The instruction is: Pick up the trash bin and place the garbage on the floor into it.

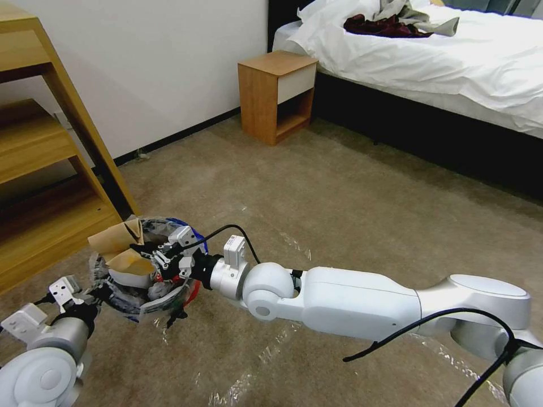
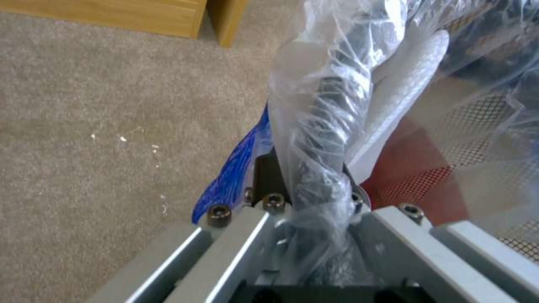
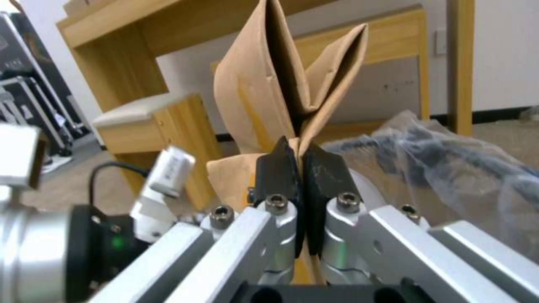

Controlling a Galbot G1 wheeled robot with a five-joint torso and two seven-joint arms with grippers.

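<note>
The trash bin (image 1: 148, 282) is multicoloured, with a crumpled clear liner, and sits low over the floor (image 1: 350, 198) at the lower left. My left gripper (image 1: 95, 294) is shut on its bag-wrapped rim (image 2: 323, 139), and a red part of the wall (image 2: 415, 168) shows beside the fingers. My right gripper (image 1: 154, 259) reaches over the bin's mouth, shut on a piece of garbage, a folded brown cardboard scrap (image 1: 120, 246). In the right wrist view the black pads (image 3: 278, 168) pinch the cardboard (image 3: 264, 88) at its lower fold, and the liner (image 3: 449, 168) lies just beyond.
A wooden shelf unit (image 1: 45, 169) stands close on the left of the bin. A small wooden nightstand (image 1: 277, 96) is against the wall ahead, and a bed (image 1: 452, 62) with white bedding is at the right. Shiny tape strips (image 1: 294, 243) cross the carpet.
</note>
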